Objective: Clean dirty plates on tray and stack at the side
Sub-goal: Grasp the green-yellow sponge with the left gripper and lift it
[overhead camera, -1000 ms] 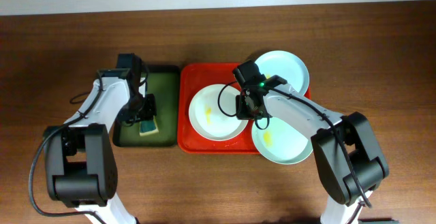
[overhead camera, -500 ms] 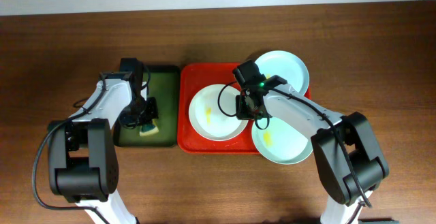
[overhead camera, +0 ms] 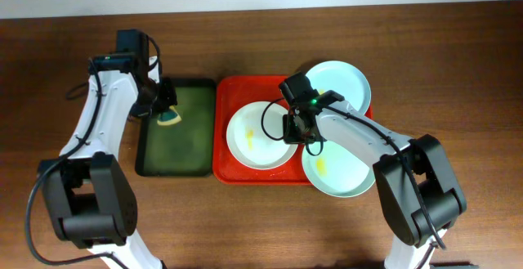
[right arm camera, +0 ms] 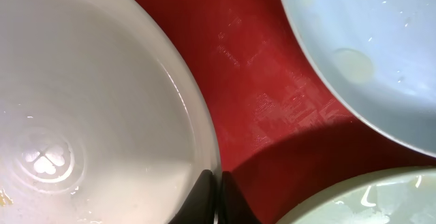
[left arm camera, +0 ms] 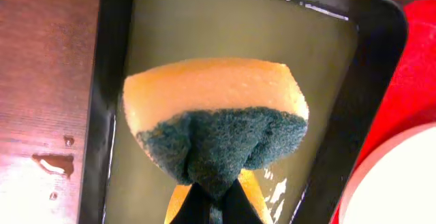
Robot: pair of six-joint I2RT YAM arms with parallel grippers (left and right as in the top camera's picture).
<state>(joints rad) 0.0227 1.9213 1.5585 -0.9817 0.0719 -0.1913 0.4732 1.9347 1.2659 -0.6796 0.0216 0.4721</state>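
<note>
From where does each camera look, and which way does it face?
Overhead: above the table, facing straight down on the red tray, green tray, three plates and both arms.
Left wrist: on the left arm, facing down past its jaws, shut on a sponge, onto the green tray.
Right wrist: on the right arm, close over the red tray; its jaws pinch the white plate rim.
Shared: overhead and left wrist both show the sponge.

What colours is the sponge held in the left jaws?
The sponge is yellow with a dark green scouring face; the left wrist view shows it best.
</note>
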